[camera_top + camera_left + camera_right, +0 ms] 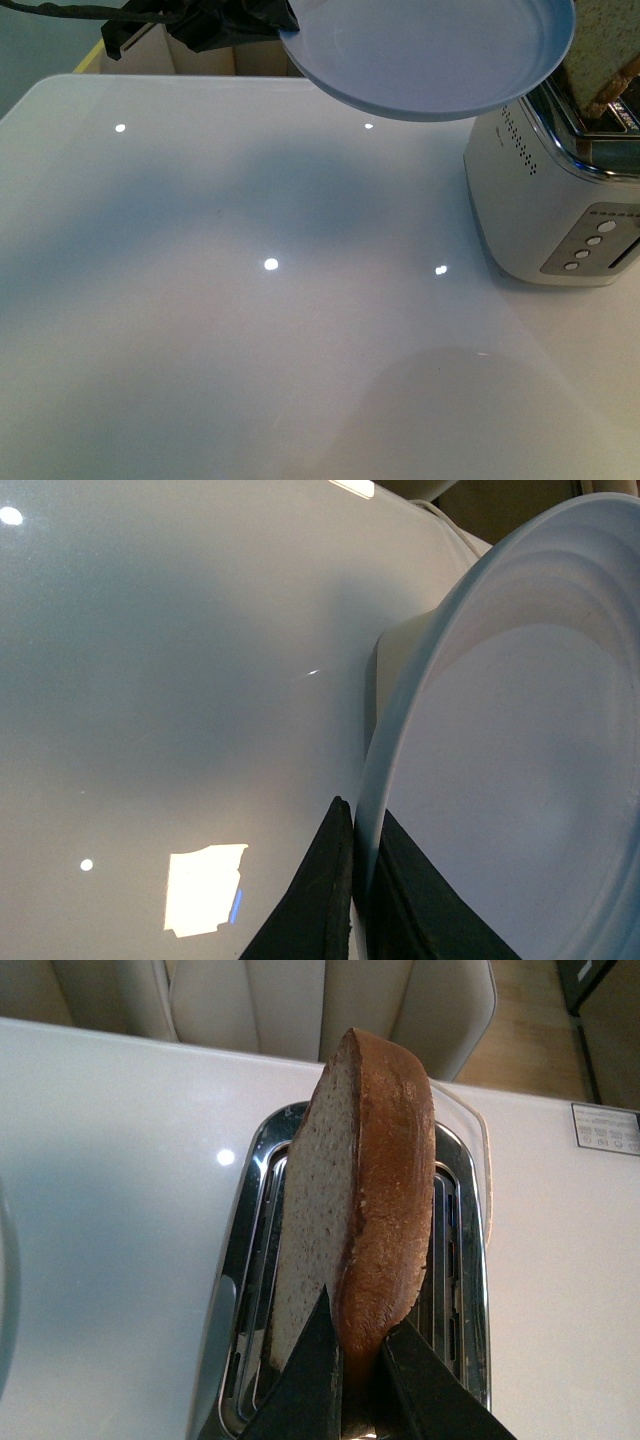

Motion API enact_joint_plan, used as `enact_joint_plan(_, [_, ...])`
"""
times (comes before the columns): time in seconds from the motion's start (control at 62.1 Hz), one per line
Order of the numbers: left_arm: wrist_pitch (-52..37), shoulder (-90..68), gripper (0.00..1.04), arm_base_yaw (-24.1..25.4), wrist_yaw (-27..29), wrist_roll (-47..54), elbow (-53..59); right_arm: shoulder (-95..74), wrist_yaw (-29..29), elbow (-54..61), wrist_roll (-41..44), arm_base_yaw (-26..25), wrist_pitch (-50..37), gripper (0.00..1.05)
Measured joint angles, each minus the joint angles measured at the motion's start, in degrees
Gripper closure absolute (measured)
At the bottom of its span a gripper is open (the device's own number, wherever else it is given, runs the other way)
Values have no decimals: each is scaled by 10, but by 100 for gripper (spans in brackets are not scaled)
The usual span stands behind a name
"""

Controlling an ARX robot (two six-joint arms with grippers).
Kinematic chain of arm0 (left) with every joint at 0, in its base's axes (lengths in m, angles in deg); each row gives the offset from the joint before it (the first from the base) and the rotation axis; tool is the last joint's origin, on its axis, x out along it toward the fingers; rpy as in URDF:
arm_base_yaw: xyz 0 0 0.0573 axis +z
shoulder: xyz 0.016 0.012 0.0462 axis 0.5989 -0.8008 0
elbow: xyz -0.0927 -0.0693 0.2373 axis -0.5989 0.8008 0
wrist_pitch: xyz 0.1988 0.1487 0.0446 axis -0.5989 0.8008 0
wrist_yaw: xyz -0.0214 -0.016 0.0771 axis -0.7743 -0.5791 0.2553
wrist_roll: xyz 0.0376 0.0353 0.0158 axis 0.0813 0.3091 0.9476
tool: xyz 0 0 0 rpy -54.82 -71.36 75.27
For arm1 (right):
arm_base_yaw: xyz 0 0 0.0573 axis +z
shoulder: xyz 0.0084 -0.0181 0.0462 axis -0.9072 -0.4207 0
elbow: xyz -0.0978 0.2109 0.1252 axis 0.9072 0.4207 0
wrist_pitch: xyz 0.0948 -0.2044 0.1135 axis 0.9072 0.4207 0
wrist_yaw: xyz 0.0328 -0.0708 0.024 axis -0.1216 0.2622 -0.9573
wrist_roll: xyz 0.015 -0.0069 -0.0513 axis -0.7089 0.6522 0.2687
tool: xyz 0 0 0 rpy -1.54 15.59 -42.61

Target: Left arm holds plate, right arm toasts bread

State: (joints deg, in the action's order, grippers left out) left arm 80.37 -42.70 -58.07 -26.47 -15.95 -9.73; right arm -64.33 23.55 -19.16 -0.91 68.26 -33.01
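A glossy white tabletop [250, 330] is seen, dotted with small reflections of lights. A white toaster [540, 190] with a chrome top and a row of round buttons is placed at the right edge of the tabletop, towards the far right corner. The plate [430, 50] is held in the air over the far edge, just beside the toaster and tilted. Its rim is clamped between the two dark fingers [310, 910] of the left gripper [360, 825], one on each face. The bread [370, 1190] is held upright and edge-on directly over the toaster's slots, crust outward. It is pinched at one end between the closed-in fingers of the right gripper [355, 1330]. Whether the slice touches the toaster cannot be told.
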Motion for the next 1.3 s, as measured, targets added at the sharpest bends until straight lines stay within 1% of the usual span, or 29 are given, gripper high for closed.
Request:
enact_joint_plan(0.37, [0,0,102,0,0,0,0,-34,28,-20,9,2,19,102])
enact_joint_plan(0.725, [0,0,102,0,0,0,0,-65,41,-47,28,5,64,102])
enact_joint_plan(0.966, [0,0,102,0,0,0,0,-77,41,-49,33,10,66,101])
enact_joint_plan(0.982, [0,0,102,0,0,0,0,-78,41,-49,34,10,66,99])
enact_joint_plan(0.999, [0,0,102,0,0,0,0,-79,40,-49,33,10,61,91])
enact_joint_plan(1.063, [0,0,102,0,0,0,0,-79,27,-45,28,9,44,75])
enact_joint_plan(1.176, [0,0,102,0,0,0,0,-79,25,-38,18,7,29,59])
enact_joint_plan(1.224, [0,0,102,0,0,0,0,-78,20,-32,10,4,27,51])
enact_joint_plan(1.305, [0,0,102,0,0,0,0,-74,16,-22,1,0,21,40])
